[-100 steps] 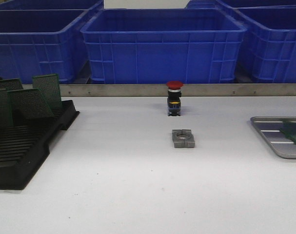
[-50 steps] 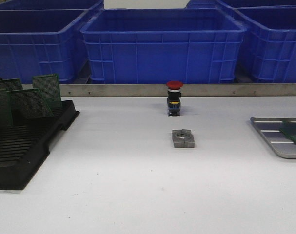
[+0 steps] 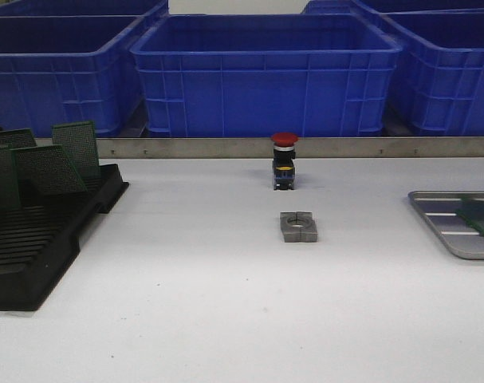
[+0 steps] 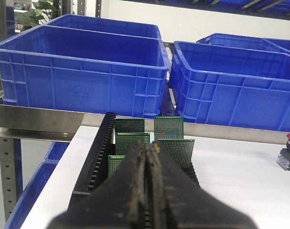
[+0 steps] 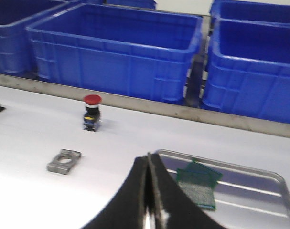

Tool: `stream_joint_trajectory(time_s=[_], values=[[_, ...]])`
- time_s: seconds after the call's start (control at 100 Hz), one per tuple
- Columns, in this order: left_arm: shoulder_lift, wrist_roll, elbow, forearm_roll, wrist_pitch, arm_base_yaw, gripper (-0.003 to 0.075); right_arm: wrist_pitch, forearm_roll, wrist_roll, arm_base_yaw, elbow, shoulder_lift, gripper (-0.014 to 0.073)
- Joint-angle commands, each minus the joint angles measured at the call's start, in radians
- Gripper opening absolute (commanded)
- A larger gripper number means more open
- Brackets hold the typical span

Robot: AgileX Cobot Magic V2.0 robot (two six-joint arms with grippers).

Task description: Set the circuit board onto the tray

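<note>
The left gripper (image 4: 145, 157) is pressed shut on nothing, and the black slotted rack (image 4: 98, 157) lies just ahead of its tips, holding green circuit boards (image 4: 168, 128) upright and spaced, probably so each can be pinched by an edge. The right gripper (image 5: 148, 183) is likewise clenched and empty, with the tray (image 5: 259, 167) just beyond it. Two boards (image 5: 198, 182) already lie flat and overlapping on the tray's ribbed bottom.

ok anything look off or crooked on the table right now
Mildly. The circuit boards on the tray lie skewed and overlapping, not square to its rim. In the black rack, the boards lean at different angles. The red push button and metal block look undisturbed.
</note>
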State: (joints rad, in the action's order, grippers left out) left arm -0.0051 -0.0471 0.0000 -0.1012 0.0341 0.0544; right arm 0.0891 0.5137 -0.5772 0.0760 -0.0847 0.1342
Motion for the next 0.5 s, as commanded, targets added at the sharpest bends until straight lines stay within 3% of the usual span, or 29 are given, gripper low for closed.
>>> stream_joint_trajectory(time_s=[0.0, 0.06, 0.15, 0.49], values=[[-0.031, 0.001, 0.048, -0.007, -0.087, 0.008, -0.002, -0.078, -0.363, 0.393, -0.042, 0.014, -0.016, -0.0112], [-0.031, 0.001, 0.048, -0.007, -0.087, 0.008, -0.002, -0.098, -0.487, 0.559, -0.066, 0.053, -0.046, -0.0112], [-0.031, 0.001, 0.048, -0.007, -0.087, 0.008, -0.002, -0.143, -0.569, 0.664, -0.097, 0.102, -0.108, -0.0112], [-0.031, 0.001, 0.048, -0.007, -0.087, 0.008, -0.002, -0.137, -0.578, 0.667, -0.118, 0.102, -0.172, -0.0112]])
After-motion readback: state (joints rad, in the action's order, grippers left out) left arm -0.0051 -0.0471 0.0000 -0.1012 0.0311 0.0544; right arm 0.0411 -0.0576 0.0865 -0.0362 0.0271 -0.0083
